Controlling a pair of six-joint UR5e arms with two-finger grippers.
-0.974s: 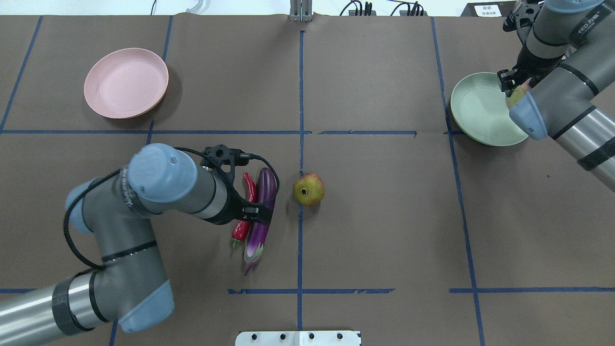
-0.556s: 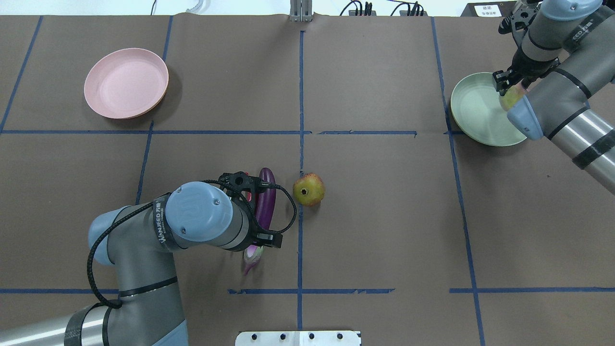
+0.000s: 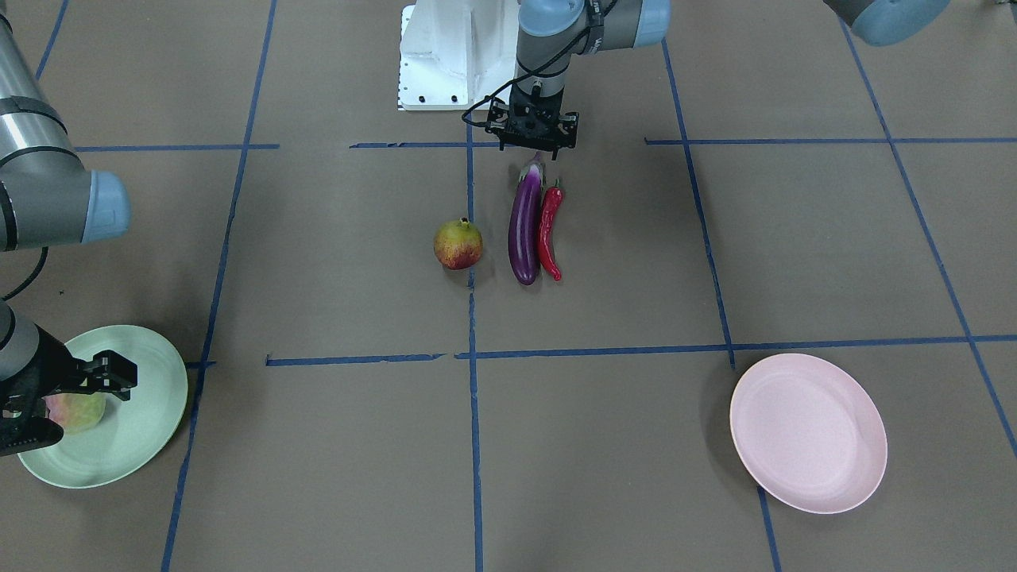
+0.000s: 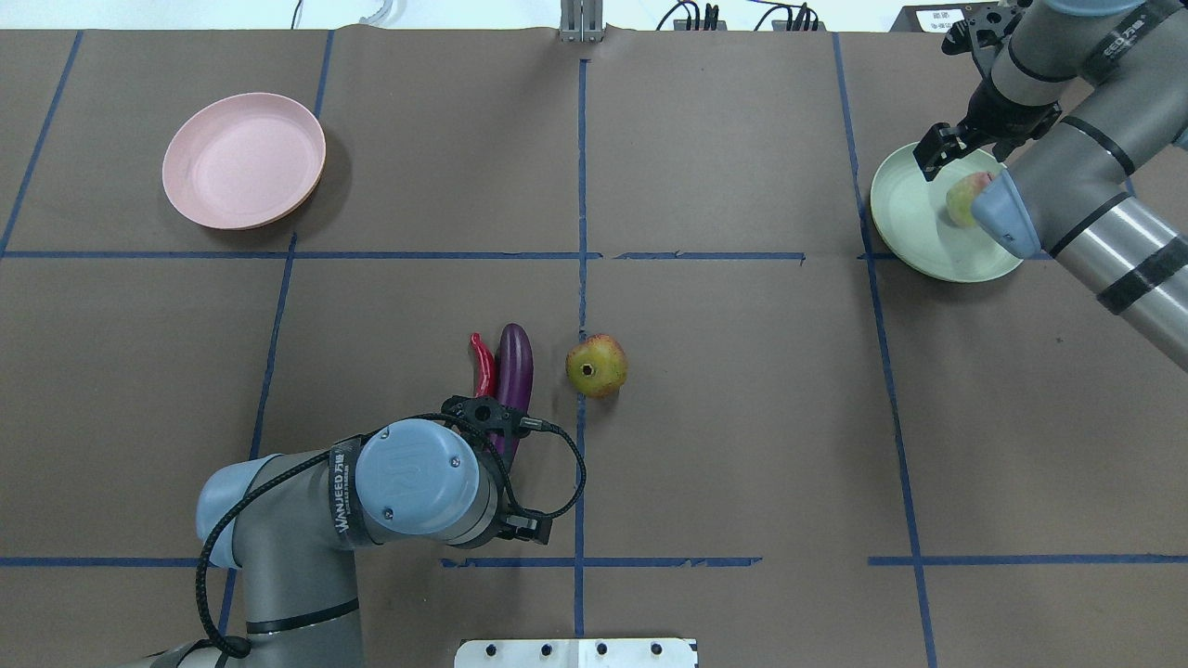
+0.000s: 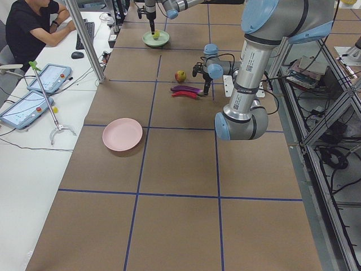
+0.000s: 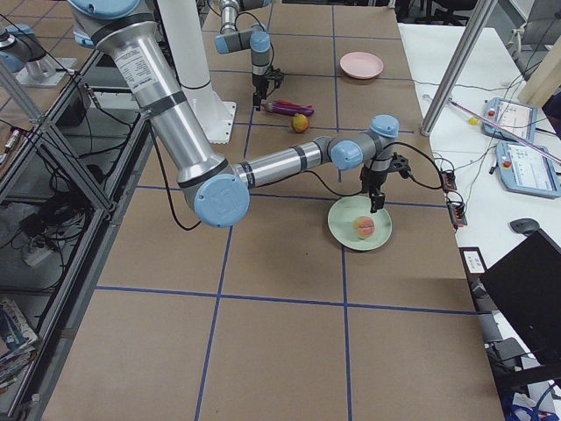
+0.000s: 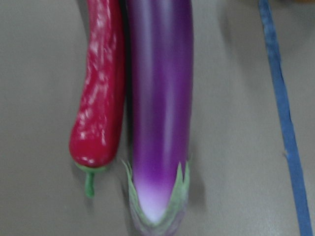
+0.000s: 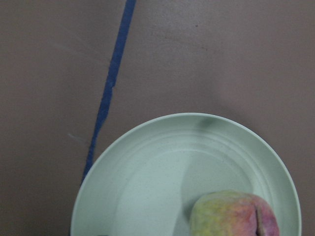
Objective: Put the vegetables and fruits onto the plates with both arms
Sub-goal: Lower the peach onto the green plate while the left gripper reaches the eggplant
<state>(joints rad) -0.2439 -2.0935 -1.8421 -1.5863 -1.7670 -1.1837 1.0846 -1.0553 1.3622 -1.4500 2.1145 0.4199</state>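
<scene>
The purple eggplant and the red chili lie side by side, touching, at the table's middle; both fill the left wrist view, eggplant and chili. My left gripper hangs open and empty just above the eggplant's cap end. The red-yellow fruit sits beside the eggplant. The pale green fruit rests on the mint plate. My right gripper is open above it, with a finger on each side. The pink plate holds nothing.
The white base pedestal stands at the robot's edge, close behind the left gripper. Blue tape lines cross the brown table cover. A metal post stands at the far edge. An operator sits at a side table with tablets.
The left arm pulled back toward the robot's base along the vegetables to the eggplant's cap end. The right gripper let go of the green fruit, which now rests on the mint plate.
</scene>
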